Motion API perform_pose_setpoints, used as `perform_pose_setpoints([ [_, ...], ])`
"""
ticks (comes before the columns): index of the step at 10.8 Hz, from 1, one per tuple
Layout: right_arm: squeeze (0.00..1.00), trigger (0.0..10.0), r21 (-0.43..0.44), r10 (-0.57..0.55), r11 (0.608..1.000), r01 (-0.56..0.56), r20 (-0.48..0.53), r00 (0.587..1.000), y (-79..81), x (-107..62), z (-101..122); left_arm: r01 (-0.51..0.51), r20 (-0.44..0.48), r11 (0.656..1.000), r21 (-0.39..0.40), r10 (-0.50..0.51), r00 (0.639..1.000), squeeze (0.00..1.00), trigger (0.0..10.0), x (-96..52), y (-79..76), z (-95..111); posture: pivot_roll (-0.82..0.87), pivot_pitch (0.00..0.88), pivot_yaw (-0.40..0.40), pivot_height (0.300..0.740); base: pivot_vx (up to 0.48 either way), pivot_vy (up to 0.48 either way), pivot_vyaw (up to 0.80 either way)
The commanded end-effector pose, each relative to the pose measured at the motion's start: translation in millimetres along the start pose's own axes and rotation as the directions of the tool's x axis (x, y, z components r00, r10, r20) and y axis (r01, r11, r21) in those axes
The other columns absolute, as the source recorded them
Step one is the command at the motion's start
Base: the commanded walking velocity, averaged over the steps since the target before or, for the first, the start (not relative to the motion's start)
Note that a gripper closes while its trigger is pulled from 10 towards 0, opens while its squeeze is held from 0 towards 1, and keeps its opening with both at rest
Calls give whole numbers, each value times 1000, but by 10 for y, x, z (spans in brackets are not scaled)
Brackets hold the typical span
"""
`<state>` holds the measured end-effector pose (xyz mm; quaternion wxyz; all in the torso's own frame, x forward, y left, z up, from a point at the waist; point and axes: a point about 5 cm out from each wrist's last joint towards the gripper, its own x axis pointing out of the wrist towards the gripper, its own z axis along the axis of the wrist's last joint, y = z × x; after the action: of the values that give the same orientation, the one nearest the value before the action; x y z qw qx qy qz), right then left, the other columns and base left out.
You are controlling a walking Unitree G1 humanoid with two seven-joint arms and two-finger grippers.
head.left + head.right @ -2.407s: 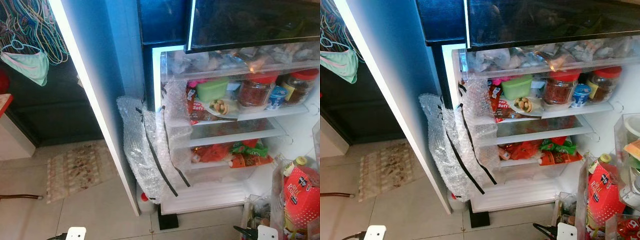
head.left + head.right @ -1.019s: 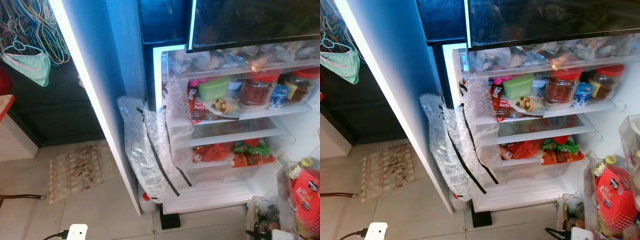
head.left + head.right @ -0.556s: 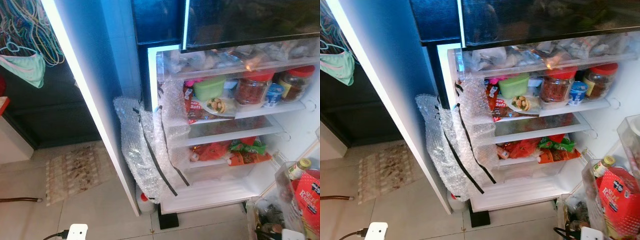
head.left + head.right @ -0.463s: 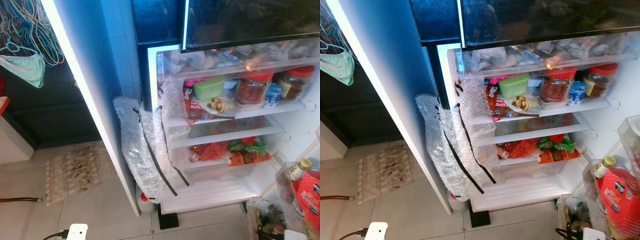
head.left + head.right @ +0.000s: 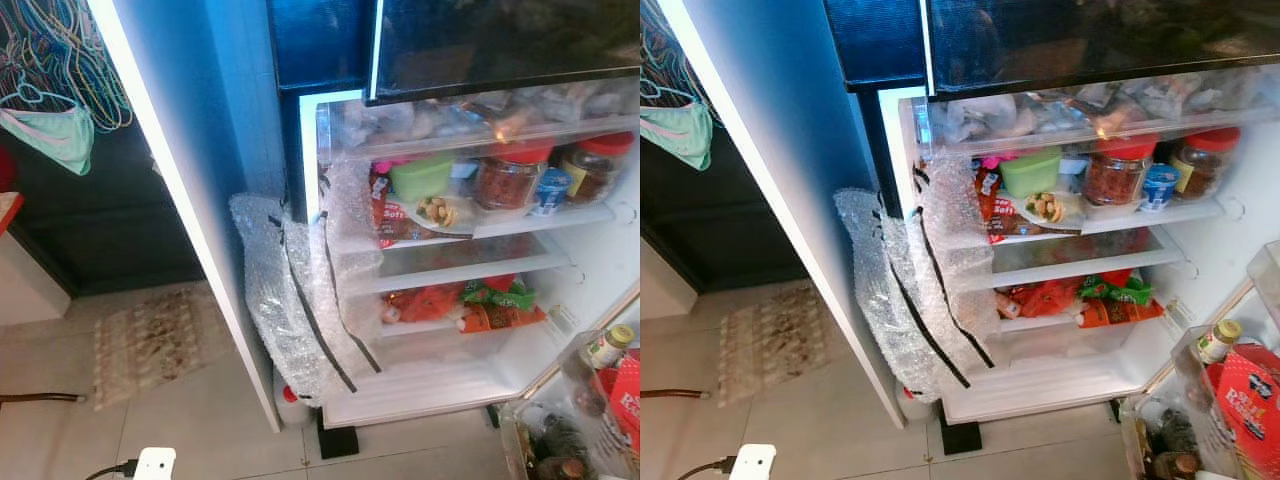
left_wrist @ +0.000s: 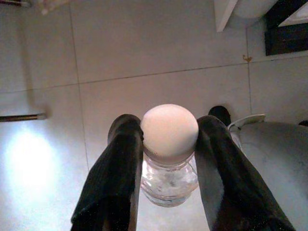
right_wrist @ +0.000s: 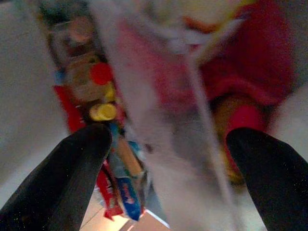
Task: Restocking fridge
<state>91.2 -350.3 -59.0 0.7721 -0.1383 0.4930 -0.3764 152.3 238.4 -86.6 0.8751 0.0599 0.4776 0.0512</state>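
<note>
Fridge stands open, jars and packets on its shelves. Left gripper clamps a white-capped clear bottle above the floor; right gripper spread wide by the door bins.

Clear plastic bottle — ribbed white cap.

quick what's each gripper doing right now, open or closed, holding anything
Left gripper: shut on a small clear jar with a white lid, above the tiled floor.
Right gripper: open, holding nothing, fingers spread near the fridge door's packets.
</note>
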Motion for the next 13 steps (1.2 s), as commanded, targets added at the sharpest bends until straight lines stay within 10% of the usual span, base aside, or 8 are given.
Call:
perform_pose_setpoints([
  [1, 0, 10000, 10, -4, 1000, 4, -12, 1000, 9, -6, -25, 0, 0, 1000, 13, 0, 1000, 0, 10000, -2, 5, -7, -44, 0, 37, 740, 0, 0, 0],
  [7, 0, 10000, 79, 230, 969, -236, 78, 970, 523, -151, 142, -1, 2, 1000, 10, 1, 1000, 0, 10000, 0, 12, 4, -40, 0, 36, 740, 0, 0, 0],
  [10, 0, 10000, 59, 486, 872, -486, 8, 874, 944, -339, 43, 9, 6, 1000, 27, -9, 1000, 0, 10000, 3, -20, 12, -40, 0, 31, 740, 0, 0, 0],
  [13, 0, 10000, 80, 514, 855, -513, 8, 858, 1075, -412, 41, 4, -12, 1000, 21, -4, 1000, 0, 10000, -8, -19, -47, -35, 0, 36, 740, 0, -296, 0],
])
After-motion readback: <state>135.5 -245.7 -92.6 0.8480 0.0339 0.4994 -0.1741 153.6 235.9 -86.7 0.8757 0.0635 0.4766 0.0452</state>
